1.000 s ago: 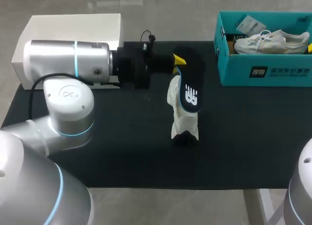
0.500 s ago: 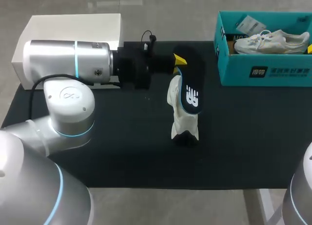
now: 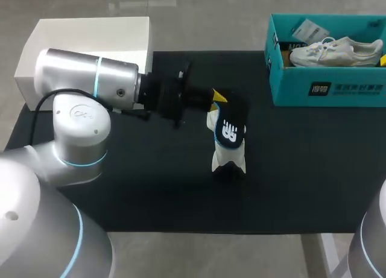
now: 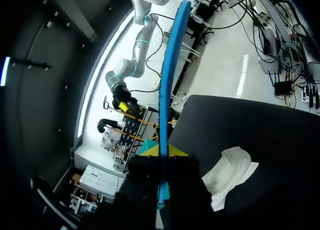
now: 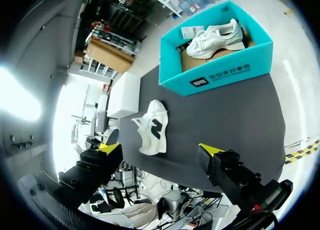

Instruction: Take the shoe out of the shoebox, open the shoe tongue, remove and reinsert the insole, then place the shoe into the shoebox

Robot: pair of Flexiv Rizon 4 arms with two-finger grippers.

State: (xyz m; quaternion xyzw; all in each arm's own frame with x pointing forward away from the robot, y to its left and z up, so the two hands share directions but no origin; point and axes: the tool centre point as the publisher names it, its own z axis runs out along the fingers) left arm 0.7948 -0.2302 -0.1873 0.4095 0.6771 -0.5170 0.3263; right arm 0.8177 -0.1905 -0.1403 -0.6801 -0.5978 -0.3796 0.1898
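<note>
- While the left tool (image 3: 218,97) is clamped on the insole (image 3: 231,128), it hangs just above the middle of the table (image 3: 301,169), with the left arm (image 3: 90,85) coming in from 9 o'clock.
- From the head view, the dark insole slopes down from the tool toward 6 o'clock. Its lower end overlaps the white shoe (image 3: 228,152) in this view, but is held in the air clear of it.
- The shoe stands at the table's middle, apart from the shoebox.
- From the left wrist view, the left tool (image 4: 163,151) has both fingers pressed on the insole (image 4: 168,85), which shows edge-on as a blue strip running straight out ahead. The shoe (image 4: 231,172) lies on the table (image 4: 260,125) beside the tool.
- The teal shoebox (image 3: 325,88) sits at the table's 2 o'clock corner, with a second shoe (image 3: 335,50) inside.
- A white box (image 3: 90,37) sits at the 10 o'clock corner.
- From the right wrist view, the right tool (image 5: 160,147) is spread wide and holds nothing, raised well above the table (image 5: 230,120).
- Ahead of the right tool is the shoe (image 5: 145,135). Beyond it are the shoebox (image 5: 220,73) with the second shoe (image 5: 215,38), and the white box (image 5: 122,95).
</note>
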